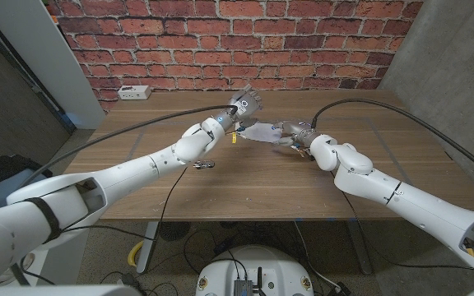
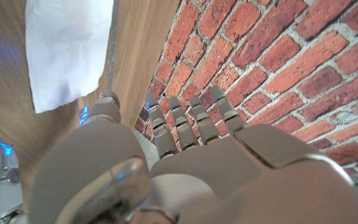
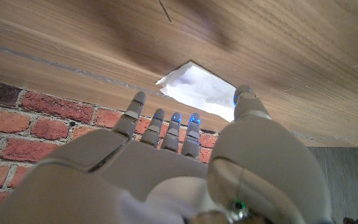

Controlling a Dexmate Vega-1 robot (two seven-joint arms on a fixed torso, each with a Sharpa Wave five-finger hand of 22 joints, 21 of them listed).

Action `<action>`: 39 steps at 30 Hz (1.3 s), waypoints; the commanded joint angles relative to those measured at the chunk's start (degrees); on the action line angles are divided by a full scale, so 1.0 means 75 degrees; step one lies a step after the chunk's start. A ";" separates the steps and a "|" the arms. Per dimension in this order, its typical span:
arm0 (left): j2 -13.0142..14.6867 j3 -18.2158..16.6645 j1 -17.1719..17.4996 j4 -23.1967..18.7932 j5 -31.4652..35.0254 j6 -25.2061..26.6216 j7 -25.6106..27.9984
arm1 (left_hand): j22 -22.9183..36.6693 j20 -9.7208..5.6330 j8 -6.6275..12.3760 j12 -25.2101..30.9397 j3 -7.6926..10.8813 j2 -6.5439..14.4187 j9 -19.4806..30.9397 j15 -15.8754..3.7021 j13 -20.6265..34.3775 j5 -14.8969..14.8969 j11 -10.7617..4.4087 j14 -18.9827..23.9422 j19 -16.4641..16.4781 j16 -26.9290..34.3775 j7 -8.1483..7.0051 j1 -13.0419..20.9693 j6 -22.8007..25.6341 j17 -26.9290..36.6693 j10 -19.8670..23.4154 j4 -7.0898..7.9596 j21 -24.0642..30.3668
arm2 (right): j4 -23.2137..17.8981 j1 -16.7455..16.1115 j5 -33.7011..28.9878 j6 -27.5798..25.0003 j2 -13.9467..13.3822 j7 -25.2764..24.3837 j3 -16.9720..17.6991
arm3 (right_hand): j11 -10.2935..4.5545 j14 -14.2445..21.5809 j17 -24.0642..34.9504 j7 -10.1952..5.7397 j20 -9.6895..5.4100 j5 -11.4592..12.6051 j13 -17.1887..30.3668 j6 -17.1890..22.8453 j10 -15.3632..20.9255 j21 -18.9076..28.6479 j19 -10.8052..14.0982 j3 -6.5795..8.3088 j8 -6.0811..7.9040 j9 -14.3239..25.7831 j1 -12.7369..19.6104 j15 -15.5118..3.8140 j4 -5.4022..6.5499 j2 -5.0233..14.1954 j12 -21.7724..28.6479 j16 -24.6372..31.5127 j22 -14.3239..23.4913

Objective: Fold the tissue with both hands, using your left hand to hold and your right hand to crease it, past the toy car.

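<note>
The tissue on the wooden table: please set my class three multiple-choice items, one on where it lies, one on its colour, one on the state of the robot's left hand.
1. Where does the tissue lie?
A on the table, between the two hands
B on the floor
C on a chair

2. What colour is the tissue?
A red
B white
C black

3. What is the left hand doing?
A gripping the tissue
B holding a cup
C holding nothing, fingers apart

Answers:
1 A: the head view shows it between the left hand and the right hand.
2 B: both wrist views show it white.
3 C: the left wrist view shows its fingers spread with nothing in them.
</note>
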 commanded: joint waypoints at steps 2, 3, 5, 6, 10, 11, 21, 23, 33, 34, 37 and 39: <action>0.0091 -0.0865 0.0127 -0.0023 -0.1949 -0.1112 -0.1564 | 0.0000 0.0120 0.0018 -0.0054 -0.0085 -0.0100 0.0014 0.0043 -0.0010 0.0003 -0.0013 -0.0187 -0.0116 -0.0021 0.0053 -0.0086 0.0411 -0.0013 -0.0141 -0.0085 -0.0076 | 0.0303 0.0328 -0.0036 0.0245 0.0215 0.0227 -0.0181 | 0.0158 -0.0022 0.0010 0.0002 -0.0041 -0.0072 -0.0010 0.0043 -0.0044 0.0009 0.0094 -0.0020 -0.0004 0.0018 -0.0083 0.0009 0.0062 0.0064 -0.0038 0.0008 0.0024; 0.0089 -0.0866 0.0097 0.0031 -0.2021 -0.1206 -0.1620 | -0.0001 0.0127 0.0022 -0.0058 -0.0086 -0.0107 0.0012 0.0045 -0.0012 0.0005 -0.0004 -0.0198 -0.0124 -0.0022 0.0065 -0.0082 0.0436 -0.0015 -0.0151 -0.0093 -0.0082 | 0.0350 0.0368 -0.0033 0.0252 0.0244 0.0272 -0.0202 | 0.0187 -0.0023 0.0008 0.0010 -0.0042 -0.0081 -0.0010 0.0031 -0.0057 0.0007 0.0096 -0.0028 -0.0014 0.0018 -0.0099 0.0026 0.0068 0.0059 -0.0047 0.0007 0.0024; 0.0079 -0.0878 0.0054 0.0138 -0.2172 -0.1385 -0.1675 | -0.0008 0.0149 -0.0001 -0.0103 -0.0105 -0.0176 0.0004 0.0082 -0.0027 0.0017 0.0018 -0.0310 -0.0151 -0.0042 0.0057 -0.0059 0.0492 -0.0026 -0.0277 -0.0148 -0.0109 | 0.0435 0.0441 -0.0018 0.0274 0.0294 0.0354 -0.0239 | 0.0203 -0.0052 0.0005 0.0040 -0.0039 -0.0102 -0.0011 0.0017 -0.0055 -0.0007 0.0083 -0.0052 -0.0032 0.0018 -0.0138 0.0030 0.0081 0.0035 -0.0054 -0.0006 0.0024; 0.0066 -0.0885 0.0028 0.0205 -0.2257 -0.1469 -0.1712 | -0.0010 0.0158 -0.0005 -0.0105 -0.0115 -0.0202 0.0002 0.0097 -0.0031 0.0020 0.0016 -0.0341 -0.0171 -0.0047 0.0051 -0.0056 0.0512 -0.0028 -0.0288 -0.0163 -0.0122 | 0.0476 0.0473 -0.0021 0.0302 0.0312 0.0371 -0.0260 | 0.0210 -0.0054 0.0004 0.0045 -0.0040 -0.0108 -0.0011 0.0020 -0.0049 -0.0010 0.0081 -0.0059 -0.0034 0.0018 -0.0150 0.0037 0.0084 0.0028 -0.0054 -0.0008 0.0024; 0.0030 -0.0827 -0.0046 0.0354 -0.2230 -0.1529 -0.1773 | -0.0021 0.0173 0.0000 -0.0111 -0.0131 -0.0285 -0.0009 0.0108 -0.0048 0.0044 -0.0030 -0.0396 -0.0203 -0.0041 0.0054 0.0002 0.0638 -0.0037 -0.0320 -0.0240 -0.0156 | 0.0643 0.0610 0.0006 0.0361 0.0411 0.0491 -0.0333 | 0.0174 -0.0049 0.0001 0.0059 -0.0021 -0.0136 -0.0012 0.0039 -0.0013 -0.0031 0.0055 -0.0093 -0.0042 0.0017 -0.0208 0.0048 0.0104 -0.0003 -0.0050 -0.0008 0.0023; 0.0024 -0.0793 -0.0057 0.0381 -0.2145 -0.1500 -0.1738 | -0.0029 0.0170 0.0015 -0.0107 -0.0120 -0.0323 -0.0015 0.0099 -0.0060 0.0071 -0.0030 -0.0405 -0.0196 -0.0029 0.0096 0.0090 0.0751 -0.0042 -0.0321 -0.0313 -0.0170 | 0.0684 0.0644 0.0025 0.0392 0.0431 0.0528 -0.0349 | 0.0164 -0.0054 0.0000 0.0056 -0.0020 -0.0142 -0.0013 0.0043 0.0001 -0.0034 0.0053 -0.0100 -0.0044 0.0017 -0.0221 0.0051 0.0108 -0.0010 -0.0047 -0.0010 0.0023; -0.0061 -0.0508 -0.0196 0.0710 -0.1616 -0.1276 -0.1682 | -0.0049 0.0086 -0.0030 -0.0045 -0.0028 -0.0455 -0.0040 0.0018 -0.0130 0.0185 -0.0333 -0.0375 -0.0042 0.0034 0.0327 0.0640 0.1160 -0.0061 -0.0175 -0.0624 -0.0207 | 0.0902 0.0869 0.0024 0.0476 0.0576 0.0713 -0.0508 | 0.0225 -0.0256 -0.0023 -0.0010 -0.0001 -0.0231 -0.0022 -0.0101 -0.0252 -0.0170 -0.0160 -0.0168 -0.0161 0.0017 -0.0361 0.0136 0.0148 -0.0035 -0.0193 -0.0098 0.0021; -0.0072 -0.0462 -0.0213 0.0750 -0.1542 -0.1232 -0.1684 | -0.0050 0.0089 -0.0042 -0.0041 -0.0014 -0.0458 -0.0043 0.0009 -0.0137 0.0193 -0.0337 -0.0370 -0.0035 0.0037 0.0366 0.0700 0.1184 -0.0062 -0.0162 -0.0642 -0.0212 | 0.0914 0.0888 -0.0010 0.0478 0.0591 0.0687 -0.0529 | 0.0246 -0.0260 -0.0025 -0.0006 0.0002 -0.0236 -0.0023 -0.0110 -0.0268 -0.0176 -0.0168 -0.0170 -0.0167 0.0017 -0.0364 0.0138 0.0148 -0.0036 -0.0201 -0.0100 0.0021; -0.0243 -0.0136 -0.0404 0.1254 -0.1147 -0.1064 -0.1528 | -0.0050 0.0024 -0.0047 -0.0031 0.0070 -0.0467 -0.0055 -0.0075 -0.0180 0.0220 -0.0453 -0.0302 0.0056 0.0064 0.0426 0.1092 0.1569 -0.0067 -0.0101 -0.0704 -0.0231 | 0.0876 0.0900 -0.0067 0.0503 0.0604 0.0644 -0.0556 | 0.0215 -0.0252 -0.0046 0.0003 0.0013 -0.0258 -0.0024 -0.0102 -0.0211 -0.0201 -0.0181 -0.0172 -0.0179 0.0019 -0.0356 0.0129 0.0126 -0.0039 -0.0189 -0.0105 0.0020; -0.0258 -0.0081 -0.0430 0.1294 -0.1054 -0.1026 -0.1490 | -0.0050 0.0012 -0.0050 -0.0033 0.0075 -0.0466 -0.0056 -0.0082 -0.0182 0.0221 -0.0457 -0.0299 0.0060 0.0065 0.0426 0.1116 0.1585 -0.0067 -0.0103 -0.0705 -0.0232 | 0.0877 0.0897 -0.0050 0.0507 0.0606 0.0648 -0.0548 | 0.0213 -0.0252 -0.0048 0.0001 0.0014 -0.0259 -0.0025 -0.0101 -0.0205 -0.0202 -0.0180 -0.0172 -0.0179 0.0019 -0.0354 0.0126 0.0124 -0.0039 -0.0188 -0.0106 0.0020; -0.0311 -0.0016 -0.0474 0.1411 -0.1038 -0.0998 -0.1470 | -0.0049 -0.0024 -0.0068 -0.0030 0.0088 -0.0471 -0.0057 -0.0110 -0.0189 0.0220 -0.0479 -0.0286 0.0095 0.0067 0.0408 0.1191 0.1624 -0.0068 -0.0087 -0.0707 -0.0230 | 0.0863 0.0901 -0.0080 0.0497 0.0603 0.0661 -0.0563 | 0.0212 -0.0249 -0.0056 0.0003 0.0017 -0.0263 -0.0025 -0.0090 -0.0191 -0.0209 -0.0184 -0.0169 -0.0179 0.0019 -0.0341 0.0121 0.0111 -0.0042 -0.0185 -0.0109 0.0020; -0.0348 0.0051 -0.0514 0.1509 -0.0982 -0.0966 -0.1441 | -0.0049 -0.0043 -0.0069 -0.0024 0.0095 -0.0478 -0.0056 -0.0130 -0.0195 0.0220 -0.0492 -0.0269 0.0113 0.0071 0.0430 0.1258 0.1699 -0.0069 -0.0063 -0.0706 -0.0232 | 0.0844 0.0887 -0.0086 0.0487 0.0598 0.0649 -0.0557 | 0.0204 -0.0249 -0.0061 0.0007 0.0015 -0.0266 -0.0025 -0.0087 -0.0182 -0.0212 -0.0183 -0.0168 -0.0180 0.0019 -0.0335 0.0123 0.0103 -0.0046 -0.0184 -0.0111 0.0019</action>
